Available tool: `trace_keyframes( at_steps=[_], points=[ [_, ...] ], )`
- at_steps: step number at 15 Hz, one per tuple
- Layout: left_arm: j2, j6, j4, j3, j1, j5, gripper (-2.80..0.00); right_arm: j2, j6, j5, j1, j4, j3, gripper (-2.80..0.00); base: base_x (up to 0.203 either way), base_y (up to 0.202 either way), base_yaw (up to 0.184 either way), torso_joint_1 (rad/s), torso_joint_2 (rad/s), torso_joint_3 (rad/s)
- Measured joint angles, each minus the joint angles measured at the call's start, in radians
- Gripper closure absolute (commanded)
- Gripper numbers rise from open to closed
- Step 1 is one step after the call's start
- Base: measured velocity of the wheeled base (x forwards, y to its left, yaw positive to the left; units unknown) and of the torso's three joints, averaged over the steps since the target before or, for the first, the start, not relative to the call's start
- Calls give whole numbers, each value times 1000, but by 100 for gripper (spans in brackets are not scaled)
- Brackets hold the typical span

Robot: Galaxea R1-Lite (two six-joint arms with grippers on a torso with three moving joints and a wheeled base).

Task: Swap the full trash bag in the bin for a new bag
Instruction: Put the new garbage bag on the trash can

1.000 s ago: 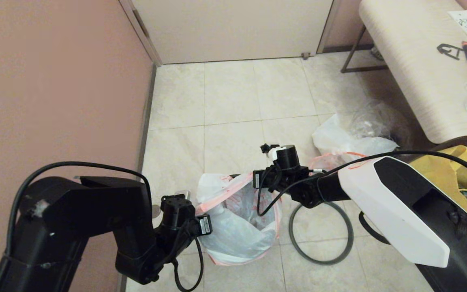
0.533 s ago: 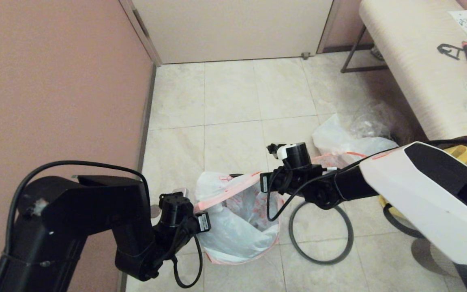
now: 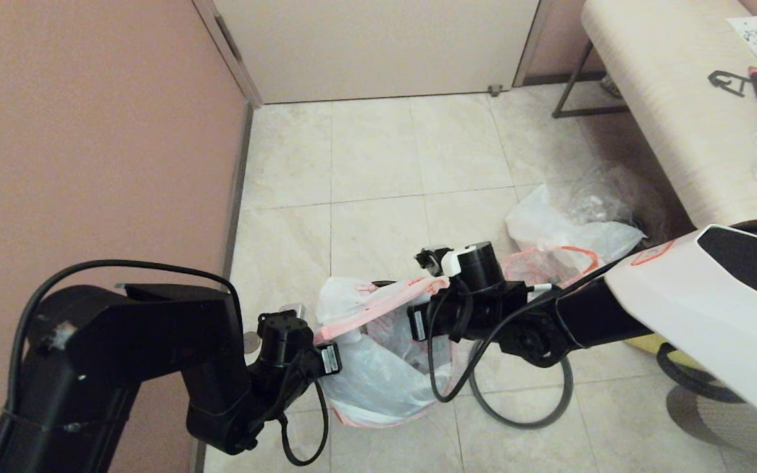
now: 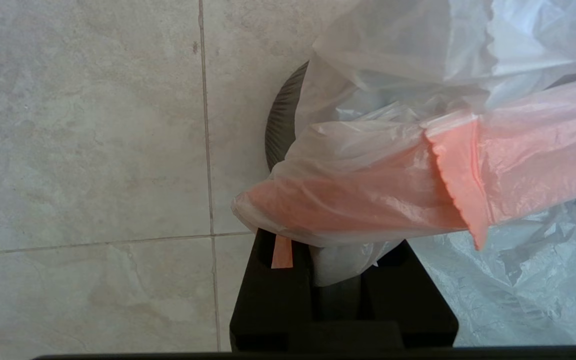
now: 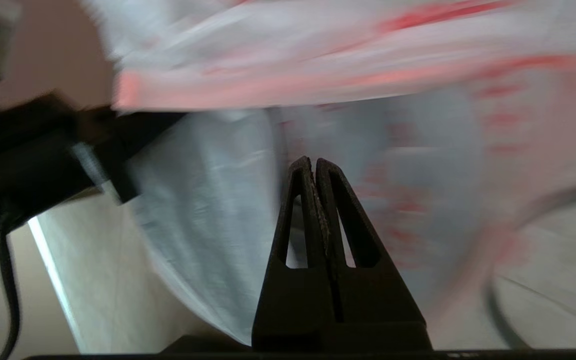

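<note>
The new bag, white with red print and a pink-orange edge, hangs open over the bin. Only a ribbed dark sliver of the bin shows beside the plastic. At the bag's near left edge, my left gripper is shut on the pink band. My right gripper is shut on nothing and hovers at the bag's mouth, plastic blurred all around it. The bin's dark-grey ring lies on the floor right of the bag. The full trash bag lies beyond my right arm.
A pink wall runs close along the left and a closed door stands at the back. A pale table with small items stands at the right. A clear bag lies by its leg. Open tiles stretch behind the bin.
My right arm has swung higher, bringing its wrist over the bag's mouth; the far pink edge has lifted slightly. The left gripper has held still on the band.
</note>
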Motion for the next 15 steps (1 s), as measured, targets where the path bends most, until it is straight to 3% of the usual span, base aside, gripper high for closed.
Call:
trace_keyframes(
  at_steps=[4,7,15],
  points=[
    [0,0,0,-3,-2,-1,0,115,-33,-2,19,-3,-71,0,0,0,0,0,0,0],
    [-1,0,0,-2,-2,-2,0,202,-32,-6,22,4,-212,0,0,0,0,0,0,0],
    [0,1,-1,-5,-2,-2,0,316,-12,-46,39,134,-485,0,0,0,0,0,0,0]
  ],
)
